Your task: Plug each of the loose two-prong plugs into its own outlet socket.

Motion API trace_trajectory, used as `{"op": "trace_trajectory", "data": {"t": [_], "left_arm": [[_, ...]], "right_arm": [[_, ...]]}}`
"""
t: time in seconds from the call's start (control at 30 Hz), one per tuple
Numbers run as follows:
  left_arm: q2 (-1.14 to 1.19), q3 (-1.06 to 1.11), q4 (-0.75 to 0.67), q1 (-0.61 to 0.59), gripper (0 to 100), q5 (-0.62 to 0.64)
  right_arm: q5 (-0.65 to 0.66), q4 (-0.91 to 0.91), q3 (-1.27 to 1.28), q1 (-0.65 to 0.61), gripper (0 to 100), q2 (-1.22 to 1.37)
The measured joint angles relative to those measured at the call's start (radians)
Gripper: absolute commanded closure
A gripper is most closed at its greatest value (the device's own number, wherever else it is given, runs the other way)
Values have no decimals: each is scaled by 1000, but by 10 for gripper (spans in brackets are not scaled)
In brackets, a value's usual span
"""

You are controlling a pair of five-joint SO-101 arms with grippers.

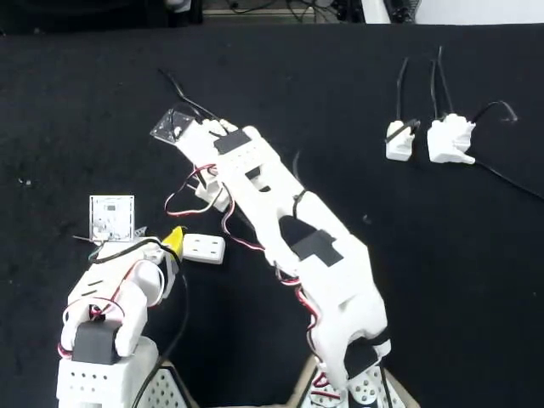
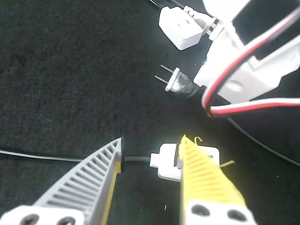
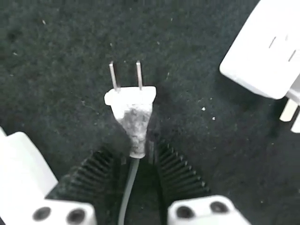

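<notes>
Gripped plug point(image 3: 130, 105), prongs near socket point(image 3: 260, 47) edge

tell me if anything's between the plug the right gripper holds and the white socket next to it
Nothing visible. The right gripper is shut on the plug, and only bare black mat lies between its prongs and the white socket. The prongs point past the socket, not at its slots.

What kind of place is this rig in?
Likely a robotics lab bench: a black-covered table, two white arms side by side, and plugs and sockets laid out as test pieces.
</notes>
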Motion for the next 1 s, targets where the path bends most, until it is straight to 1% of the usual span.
{"op": "trace_trajectory", "data": {"t": [0.07, 0.27, 0.37, 0.53, 0.6, 0.67, 0.7, 0.83, 1.0], "left_arm": [[0, 0, 0, 0, 790, 0], [0, 0, 0, 0, 790, 0], [0, 0, 0, 0, 790, 0], [0, 0, 0, 0, 790, 0], [0, 0, 0, 0, 790, 0], [0, 0, 0, 0, 790, 0], [0, 0, 0, 0, 790, 0], [0, 0, 0, 0, 790, 0], [0, 0, 0, 0, 790, 0]], "right_arm": [[0, 0, 0, 0, 827, 0], [-2, -3, 0, -20, 825, 0], [-2, -34, 0, -35, 825, 0], [0, -49, -12, -41, 828, 57], [-2, -49, -23, -41, 882, 66], [-2, -51, -23, -41, 994, 68], [-2, -55, -26, -38, 981, 68], [-2, -55, -32, -18, 988, 64], [0, 26, -26, -21, 988, -9]]}}
